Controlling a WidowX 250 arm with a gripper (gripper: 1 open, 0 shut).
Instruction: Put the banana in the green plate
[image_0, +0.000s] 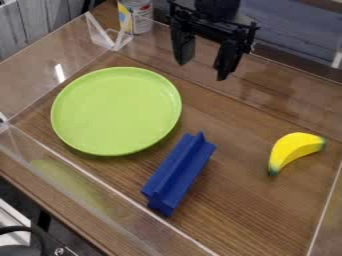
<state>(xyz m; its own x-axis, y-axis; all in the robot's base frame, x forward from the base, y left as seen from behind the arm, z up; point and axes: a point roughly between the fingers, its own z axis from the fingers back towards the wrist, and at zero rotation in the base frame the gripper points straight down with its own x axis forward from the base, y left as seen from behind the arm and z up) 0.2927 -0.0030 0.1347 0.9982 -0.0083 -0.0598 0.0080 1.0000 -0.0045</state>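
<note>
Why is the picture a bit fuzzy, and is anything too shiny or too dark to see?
In the camera view: edges look soft all over, with no one thing blurrier; the plate shows no strong glare; the gripper is so dark its details blend together.

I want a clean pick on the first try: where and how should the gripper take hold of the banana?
Probably best around the middle of the banana, coming from above, with one jaw on each long side. It lies flat on the table, narrow across its curved body and tapering at the ends.
</note>
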